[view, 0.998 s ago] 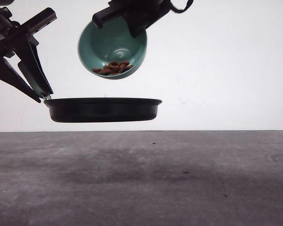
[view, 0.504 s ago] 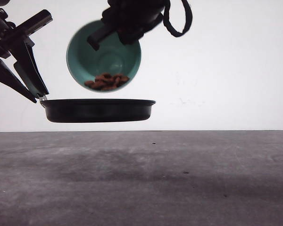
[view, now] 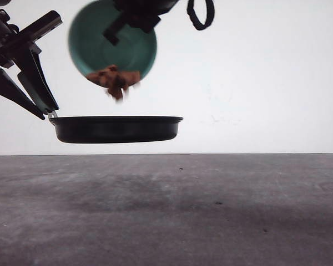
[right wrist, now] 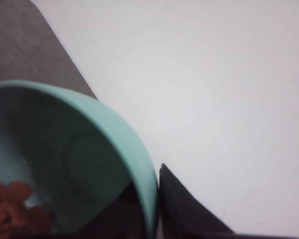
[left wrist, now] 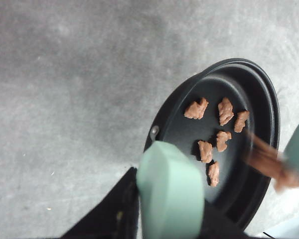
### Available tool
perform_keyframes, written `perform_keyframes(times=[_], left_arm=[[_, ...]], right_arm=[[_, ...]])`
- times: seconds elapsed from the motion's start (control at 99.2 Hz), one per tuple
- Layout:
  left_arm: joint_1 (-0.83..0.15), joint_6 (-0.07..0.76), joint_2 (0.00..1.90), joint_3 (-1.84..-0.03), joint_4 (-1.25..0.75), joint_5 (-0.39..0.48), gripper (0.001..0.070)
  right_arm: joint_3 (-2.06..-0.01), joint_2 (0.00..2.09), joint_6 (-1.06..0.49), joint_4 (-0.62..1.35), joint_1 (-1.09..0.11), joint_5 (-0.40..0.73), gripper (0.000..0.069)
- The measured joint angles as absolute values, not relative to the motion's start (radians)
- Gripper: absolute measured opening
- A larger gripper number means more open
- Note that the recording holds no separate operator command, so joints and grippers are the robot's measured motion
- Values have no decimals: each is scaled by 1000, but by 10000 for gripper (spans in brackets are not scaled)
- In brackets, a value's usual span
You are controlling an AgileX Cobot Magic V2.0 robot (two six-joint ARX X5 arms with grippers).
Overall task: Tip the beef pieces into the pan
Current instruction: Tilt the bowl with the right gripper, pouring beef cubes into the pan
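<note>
Above the grey desk [view: 211, 210], the black pan [view: 116, 129] hangs level in the air, its mint-green handle [left wrist: 170, 198] pinched by the left claw [view: 47, 113]. Over it the right claw [view: 134, 19] clamps the rim of a teal bowl [view: 94, 44] tipped steeply. The pour is under way: beef pieces [view: 114, 78] spill off the bowl's lip, six already lying in the pan. Next, I judge, the bowl must tip further over the pan's middle until empty.
</note>
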State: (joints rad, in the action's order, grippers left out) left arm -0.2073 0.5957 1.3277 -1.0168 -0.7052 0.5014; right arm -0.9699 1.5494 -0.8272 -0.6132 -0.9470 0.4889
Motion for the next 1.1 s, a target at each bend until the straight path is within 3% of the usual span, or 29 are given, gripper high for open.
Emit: perform_keyframes(times=[0.454, 1.099], left_arm=[[-207, 596, 1328, -1017, -699, 498, 60], [-207, 595, 1329, -1017, -699, 485, 60]], right_arm=[[-970, 1549, -902, -665, -929, 398, 19], [-970, 1559, -941, -690, -906, 370, 19]])
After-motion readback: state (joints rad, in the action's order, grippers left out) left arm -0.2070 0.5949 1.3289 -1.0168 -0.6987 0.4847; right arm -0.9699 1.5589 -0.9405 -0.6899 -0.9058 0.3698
